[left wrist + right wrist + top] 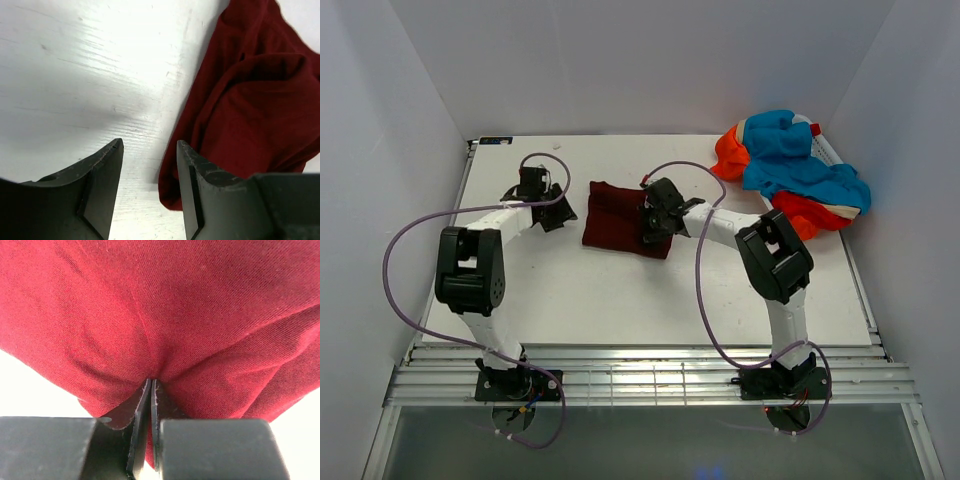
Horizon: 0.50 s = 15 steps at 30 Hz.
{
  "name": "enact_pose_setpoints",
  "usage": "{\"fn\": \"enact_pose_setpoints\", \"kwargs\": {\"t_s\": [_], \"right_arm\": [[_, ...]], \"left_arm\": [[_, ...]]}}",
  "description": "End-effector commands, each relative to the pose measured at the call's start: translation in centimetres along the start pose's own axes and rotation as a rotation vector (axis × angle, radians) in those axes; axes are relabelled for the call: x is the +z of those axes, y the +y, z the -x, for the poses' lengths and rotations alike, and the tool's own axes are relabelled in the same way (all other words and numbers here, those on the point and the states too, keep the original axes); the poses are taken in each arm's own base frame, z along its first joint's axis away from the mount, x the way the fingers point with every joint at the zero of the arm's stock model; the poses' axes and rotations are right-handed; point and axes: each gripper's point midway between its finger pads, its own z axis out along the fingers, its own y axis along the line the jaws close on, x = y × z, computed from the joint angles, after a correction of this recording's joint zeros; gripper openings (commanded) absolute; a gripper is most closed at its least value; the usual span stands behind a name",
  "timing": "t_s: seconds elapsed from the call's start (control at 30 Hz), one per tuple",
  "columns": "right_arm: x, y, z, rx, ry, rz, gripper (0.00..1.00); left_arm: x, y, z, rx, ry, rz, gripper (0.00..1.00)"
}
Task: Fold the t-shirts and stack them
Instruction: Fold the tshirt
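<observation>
The right gripper point(151, 383) is pinching a fold of the dark red t-shirt point(617, 228), which is lying in the middle of the white table point(620, 295). The left gripper point(149, 146) is hanging spread apart just beside it, holding nothing. The orange and blue t-shirts point(790, 170) are lying heaped in the far right corner.

Probably a robotics lab cell: plain white panels point(650, 60) enclose a white table point(620, 300) with aluminium rails point(650, 366).

Maroon t-shirt point(615, 225) edge out of sight under right tool point(652, 236)
</observation>
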Motion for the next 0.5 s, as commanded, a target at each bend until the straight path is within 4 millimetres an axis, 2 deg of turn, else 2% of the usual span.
{"fn": "enact_pose_setpoints", "kwargs": {"t_s": [0.0,0.07,0.13,0.2,0.37,0.4,0.47], "right_arm": [[-0.3,-4.0,-10.0,0.001,0.297,-0.149,0.09],[-0.5,-4.1,-10.9,0.0,0.314,-0.153,0.09],[-0.7,-4.0,-11.2,-0.005,0.318,-0.151,0.09],[-0.8,-4.5,-11.3,-0.013,0.313,-0.181,0.09],[-1.0,-3.9,-11.3,-0.037,0.317,-0.183,0.09],[-1.0,-3.9,-11.3,-0.039,0.318,-0.186,0.09],[-0.9,-3.9,-11.4,-0.045,0.323,-0.192,0.08]], "left_arm": [[0.0,-3.1,0.5,0.034,0.052,-0.2,0.57],[0.6,-3.6,0.3,0.037,0.08,-0.241,0.58],[1.2,-4.2,-0.8,0.033,0.138,-0.307,0.58],[1.3,-4.7,-1.1,0.024,0.143,-0.354,0.58],[1.7,-5.9,-2.5,-0.012,0.194,-0.471,0.58],[1.7,-6.0,-2.6,-0.021,0.201,-0.481,0.68],[1.6,-6.2,-2.5,-0.023,0.191,-0.489,0.69]]}}
